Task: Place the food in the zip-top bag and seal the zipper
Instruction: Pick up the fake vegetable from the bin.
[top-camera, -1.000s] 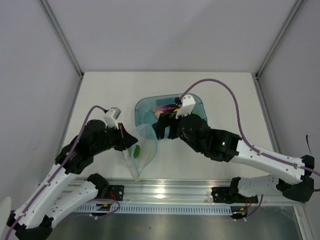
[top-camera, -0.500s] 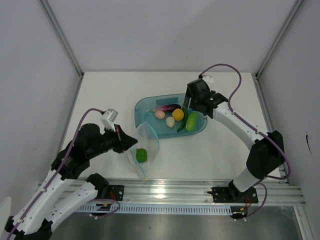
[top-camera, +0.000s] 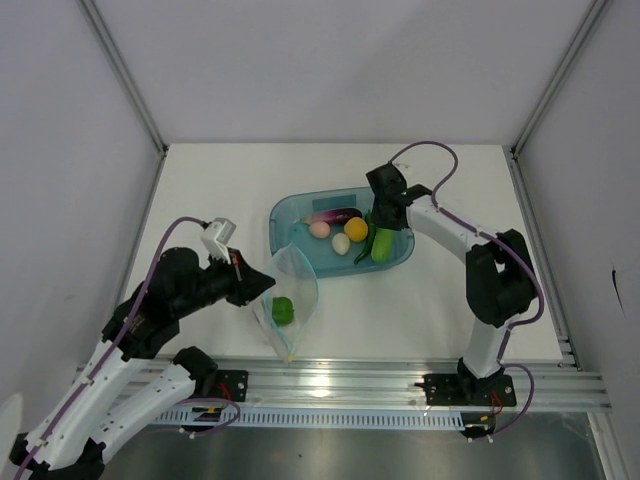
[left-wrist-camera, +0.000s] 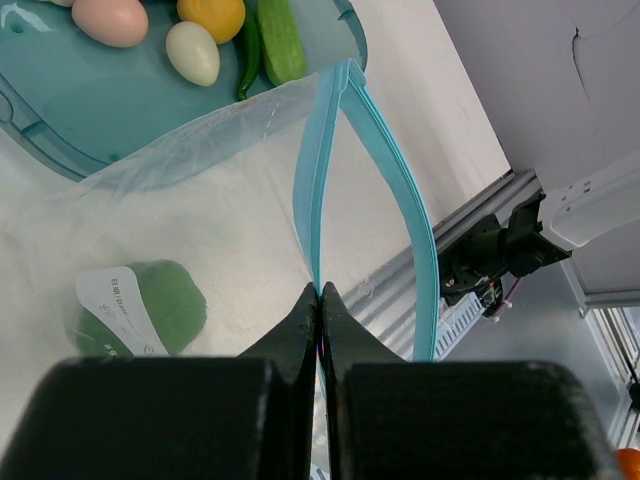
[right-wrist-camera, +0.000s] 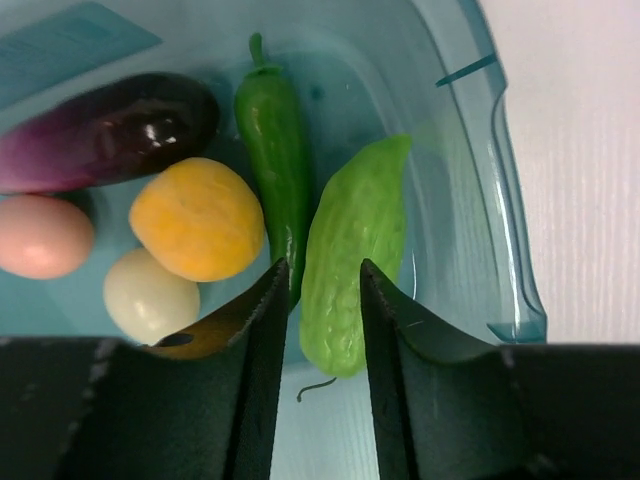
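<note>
1. Your left gripper (left-wrist-camera: 320, 292) stays clenched on the zipper (left-wrist-camera: 310, 180), holding the mouth of the zip-top bag (left-wrist-camera: 200, 180) apart just in front of the tray (top-camera: 283, 214).
2. The bright green chunk (left-wrist-camera: 140, 305) now lies inside the bag, so one piece is done.
3. Your right gripper (right-wrist-camera: 322, 272) has swung back from the bag to the tray. Its jaws have narrowed above the pale green gourd (right-wrist-camera: 362, 225), beside the dark green long vegetable (right-wrist-camera: 272, 150). It does not grip yet.
4. Five other pieces wait in the tray, so sealing looks far off.
</note>
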